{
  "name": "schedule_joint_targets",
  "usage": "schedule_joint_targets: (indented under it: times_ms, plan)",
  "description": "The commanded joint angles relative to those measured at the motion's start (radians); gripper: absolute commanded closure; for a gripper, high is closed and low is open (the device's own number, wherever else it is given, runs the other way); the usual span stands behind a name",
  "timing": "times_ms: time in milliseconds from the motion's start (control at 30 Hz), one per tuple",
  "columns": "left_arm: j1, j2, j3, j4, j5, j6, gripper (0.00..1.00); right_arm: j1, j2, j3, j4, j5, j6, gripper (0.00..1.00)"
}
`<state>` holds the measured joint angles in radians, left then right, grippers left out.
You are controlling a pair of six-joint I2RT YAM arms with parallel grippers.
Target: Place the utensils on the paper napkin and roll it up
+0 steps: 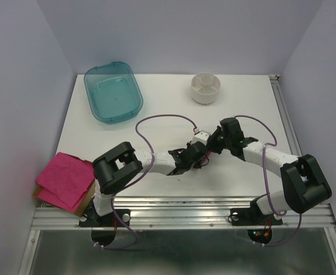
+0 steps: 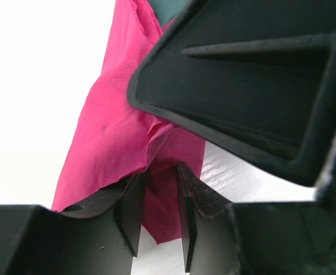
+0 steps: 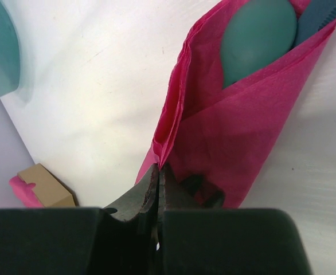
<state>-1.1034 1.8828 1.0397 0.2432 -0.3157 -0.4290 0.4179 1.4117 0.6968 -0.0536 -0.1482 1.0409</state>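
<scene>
The paper napkin (image 3: 231, 132) is folded into a pink, cone-like wrap around the utensils (image 3: 260, 40). On my right wrist feed I see a rounded teal bowl and, beside it, a darker toothed edge showing at the open end. The wrap lies on the worktop (image 1: 242, 103) about midway between its left and right edges and closer to the near edge than the far one. That is right where my two arms meet, so the overhead feed hides nearly all of it under them.

My right gripper (image 3: 158, 172) has its fingers pressed together on the napkin's folded edge at the narrow end. My left gripper (image 2: 162, 172) meets the napkin from the other side. Its fingers stand a little apart with crumpled pink paper in the gap, but I cannot tell whether they actually squeeze it. The right gripper's black body fills the upper right of the left wrist feed, just beside the napkin.

A pile of pink napkins (image 1: 65, 177) sits on a cardboard piece (image 1: 88, 199) at the near left corner, overhanging the edge. A teal tub (image 1: 113, 94) is at the far left corner, and a white round holder (image 1: 205, 98) stands near the far edge, right of centre
</scene>
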Motion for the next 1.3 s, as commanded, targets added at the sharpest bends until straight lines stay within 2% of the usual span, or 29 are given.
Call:
schedule_joint_targets:
  times_ms: [0,567,1267]
  plan:
    - [0.017,0.015,-0.013,-0.047,0.001,-0.007,0.61,-0.007,-0.043,-0.008,-0.040,0.058,-0.025,0.99]
    - [0.027,0.021,0.008,-0.096,-0.002,0.006,0.62,-0.007,-0.141,-0.126,-0.098,0.125,-0.010,0.99]
    - [0.027,0.015,0.034,-0.114,0.015,0.007,0.62,-0.005,-0.099,-0.259,-0.017,0.142,0.044,0.99]
